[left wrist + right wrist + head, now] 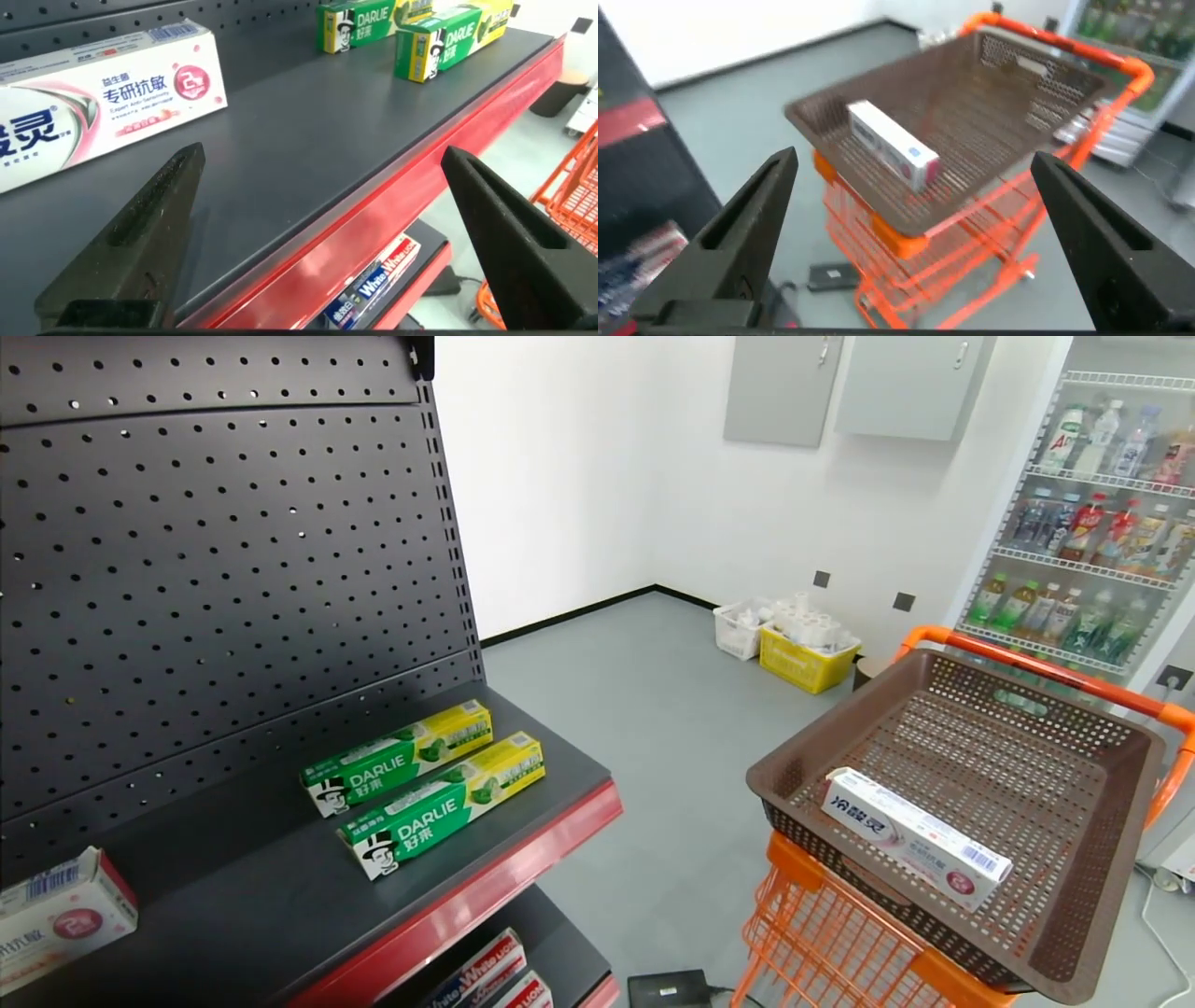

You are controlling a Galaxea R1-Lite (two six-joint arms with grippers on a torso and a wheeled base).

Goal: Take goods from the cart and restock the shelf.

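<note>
We list one white cardboard toothpaste box (915,837), flat at 8 o'clock in the perforated brown basket (1111,859); pink-marked white box (56,915) on matte shelf (233,896), edge-cropped. Left gripper (322,159) and right gripper (913,159) gape wide, empty.

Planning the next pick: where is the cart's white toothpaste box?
In the head view, on the robot's right, the white toothpaste box lies flat in the brown perforated basket atop the orange wire cart.

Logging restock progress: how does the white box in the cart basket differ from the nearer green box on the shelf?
The white box lies in the brown basket; the green box lies on the shelf. The white box has pink marks; the green box is green and yellow. Both are long cartons lying flat.
</note>
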